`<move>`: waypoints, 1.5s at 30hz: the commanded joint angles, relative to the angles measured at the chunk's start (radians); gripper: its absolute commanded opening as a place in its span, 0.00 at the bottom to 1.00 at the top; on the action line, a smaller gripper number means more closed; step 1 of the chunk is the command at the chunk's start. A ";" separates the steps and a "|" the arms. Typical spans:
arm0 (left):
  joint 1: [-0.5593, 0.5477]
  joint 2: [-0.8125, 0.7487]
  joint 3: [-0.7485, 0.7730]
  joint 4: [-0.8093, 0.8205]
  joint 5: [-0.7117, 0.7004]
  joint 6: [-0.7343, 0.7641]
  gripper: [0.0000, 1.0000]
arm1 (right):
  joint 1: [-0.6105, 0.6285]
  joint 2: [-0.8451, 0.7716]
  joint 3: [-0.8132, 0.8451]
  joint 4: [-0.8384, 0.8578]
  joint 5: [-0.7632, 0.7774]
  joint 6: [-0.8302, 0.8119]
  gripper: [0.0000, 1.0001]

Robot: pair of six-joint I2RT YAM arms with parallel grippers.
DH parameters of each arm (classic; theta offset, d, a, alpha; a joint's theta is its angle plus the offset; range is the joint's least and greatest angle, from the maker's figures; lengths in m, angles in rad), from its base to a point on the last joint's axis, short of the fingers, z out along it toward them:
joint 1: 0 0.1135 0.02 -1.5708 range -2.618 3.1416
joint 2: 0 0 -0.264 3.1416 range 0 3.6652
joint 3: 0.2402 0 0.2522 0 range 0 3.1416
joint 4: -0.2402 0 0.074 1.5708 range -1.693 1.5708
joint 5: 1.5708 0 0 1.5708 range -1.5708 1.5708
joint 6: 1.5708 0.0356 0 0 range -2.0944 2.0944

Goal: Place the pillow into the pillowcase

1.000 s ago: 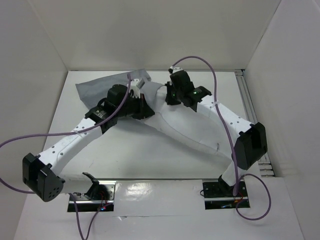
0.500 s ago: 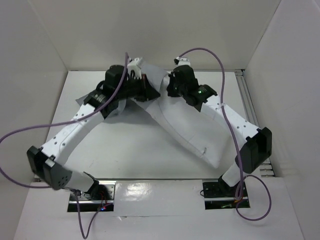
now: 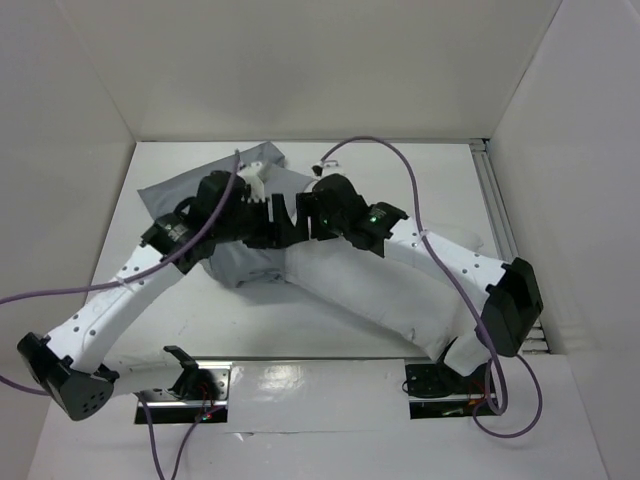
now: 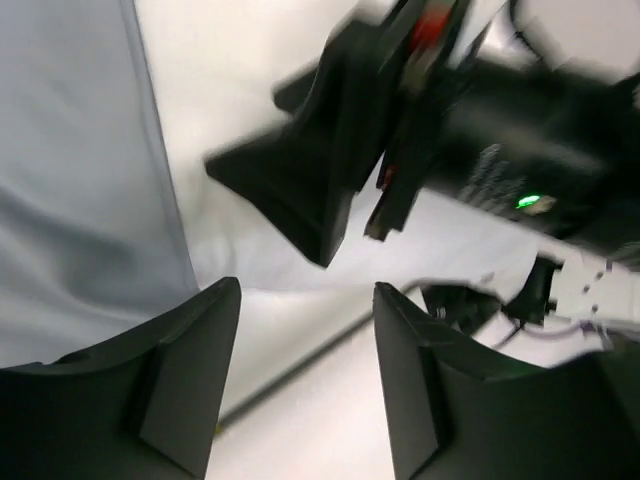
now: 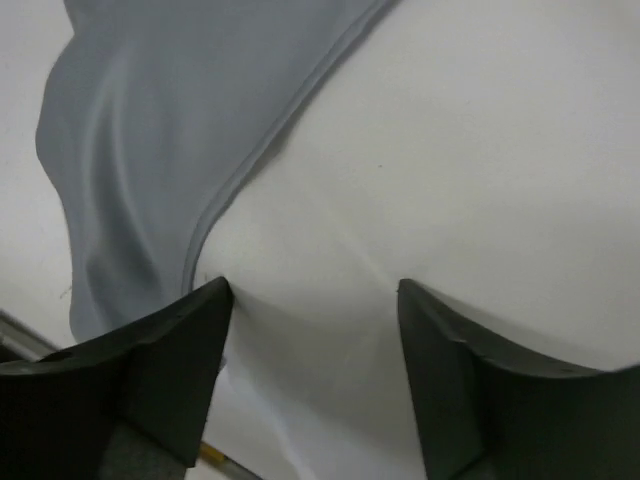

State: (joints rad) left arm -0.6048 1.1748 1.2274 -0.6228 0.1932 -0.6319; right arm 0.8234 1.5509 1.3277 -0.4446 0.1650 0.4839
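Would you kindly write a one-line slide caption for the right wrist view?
Right gripper, fingers spread, over the white pillow beside the hemmed edge of the grey pillowcase.

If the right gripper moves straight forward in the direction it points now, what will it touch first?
Probably the pillow: its white surface fills the gap ahead of the right gripper, with the pillowcase edge close beside. Depth is unclear.

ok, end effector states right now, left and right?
Left end effector: open, holding nothing.
Right end effector: open, above the pillow, holding nothing.
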 commanded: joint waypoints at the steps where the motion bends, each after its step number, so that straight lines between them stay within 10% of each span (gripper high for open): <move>1: -0.003 0.012 0.197 -0.132 -0.158 0.081 0.67 | 0.003 -0.072 0.094 -0.138 0.204 -0.004 0.76; 5: 0.007 0.107 0.312 -0.167 -0.305 0.104 0.58 | -0.009 -0.166 0.116 -0.309 0.418 0.030 0.88; 9: -0.009 0.280 0.414 -0.208 -0.483 0.089 0.75 | -0.145 -0.248 0.087 -0.456 0.490 0.161 0.94; 19: -0.115 0.612 0.610 -0.429 -0.857 0.039 0.78 | -0.853 -0.502 -0.249 -0.450 -0.074 0.118 0.99; 24: -0.115 0.684 0.621 -0.489 -0.937 -0.014 0.50 | -1.003 -0.545 -0.390 -0.450 -0.294 0.068 0.99; 28: -0.104 0.706 0.664 -0.499 -0.861 0.007 0.00 | -0.962 -0.578 -0.542 -0.352 -0.369 0.096 0.87; 30: -0.122 0.706 0.673 -0.477 -0.816 0.049 0.00 | -0.928 -0.612 -0.591 -0.278 -0.430 0.133 0.74; 35: -0.194 0.706 0.782 -0.422 -0.570 0.126 0.00 | -0.749 -0.626 -0.656 0.042 -0.513 0.292 0.00; 42: -0.311 0.784 1.244 -0.339 -0.014 0.152 0.00 | -0.486 -0.526 -0.277 0.195 -0.317 0.320 0.00; 45: -0.311 0.737 1.216 -0.232 0.143 0.089 0.00 | -0.399 -0.563 -0.182 0.164 -0.169 0.320 0.00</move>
State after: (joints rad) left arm -0.8570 1.9686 2.3844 -1.1339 -0.0746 -0.4675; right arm 0.3225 1.0515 0.9916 -0.4633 -0.0444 0.7609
